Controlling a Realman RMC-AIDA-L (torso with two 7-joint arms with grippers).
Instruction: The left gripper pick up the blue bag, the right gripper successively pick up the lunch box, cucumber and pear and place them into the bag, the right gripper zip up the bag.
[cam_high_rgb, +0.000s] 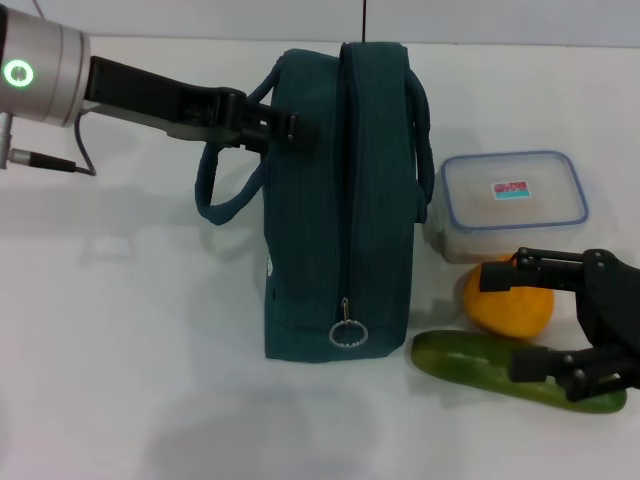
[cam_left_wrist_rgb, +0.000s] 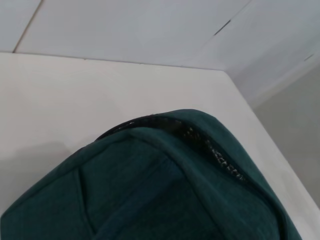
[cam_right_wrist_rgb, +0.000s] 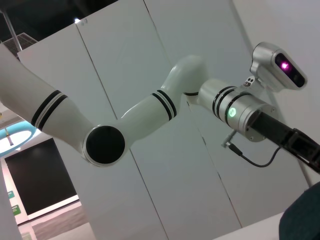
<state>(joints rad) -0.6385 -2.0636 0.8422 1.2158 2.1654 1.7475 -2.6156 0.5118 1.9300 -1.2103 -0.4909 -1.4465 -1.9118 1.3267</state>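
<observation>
From the head camera we look forward and down on the white tabletop (cam_high_rgb: 130, 330) and the upright dark teal-blue fabric bag (cam_high_rgb: 335, 200). Our left wrist camera sits very near that bag (cam_left_wrist_rgb: 165, 190), facing across the tabletop toward the wall. Our right wrist camera faces upward at the white-and-black left arm (cam_right_wrist_rgb: 150, 110); only the bag's corner shows there.

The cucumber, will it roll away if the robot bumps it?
Probably a little. The cucumber is long, round and lies flat on the table, so a sideways nudge could roll it. Its skin looks glossy, so it may be slippery. The pear close behind it might stop it going far that way.
</observation>
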